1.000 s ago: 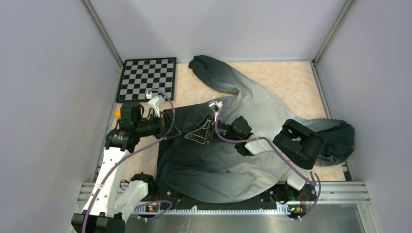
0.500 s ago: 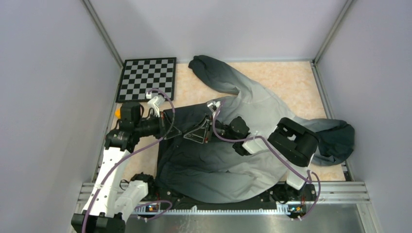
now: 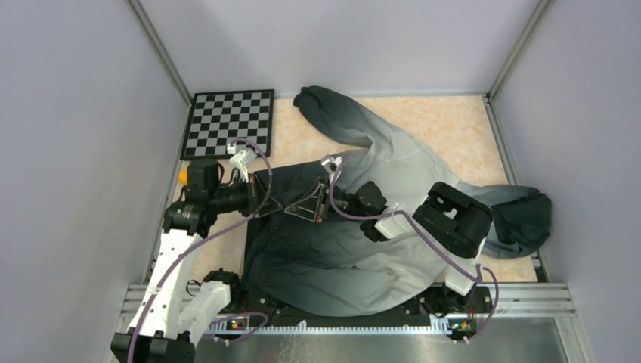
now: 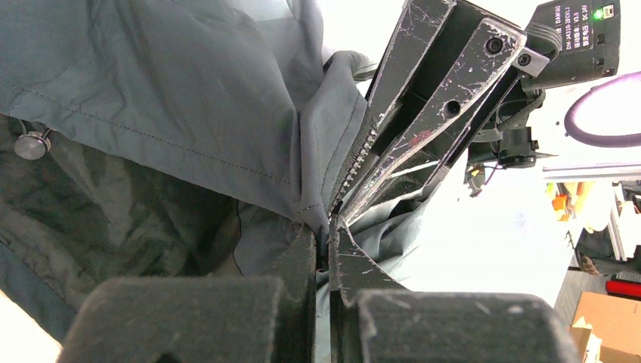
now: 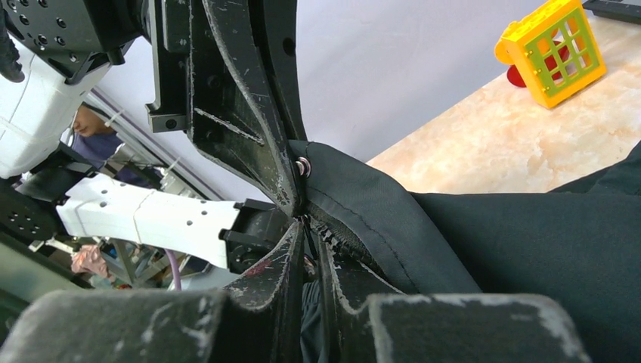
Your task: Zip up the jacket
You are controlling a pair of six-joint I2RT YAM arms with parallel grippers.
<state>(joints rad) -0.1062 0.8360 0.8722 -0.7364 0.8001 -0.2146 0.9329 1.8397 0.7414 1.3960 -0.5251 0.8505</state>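
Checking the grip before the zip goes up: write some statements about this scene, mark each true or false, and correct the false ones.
1. The left claw is shut on the jacket. True.
2. The right claw hangs open, clear of the fabric. False: it is shut on the jacket's zipper edge, tip to tip with the left claw.
3. The checkerboard lies at the far left corner of the table. True.
4. The jacket covers the checkerboard. False: the board lies fully uncovered, to the left of the jacket.
5. The yellow toy sits on the jacket. False: it stands on the bare table.
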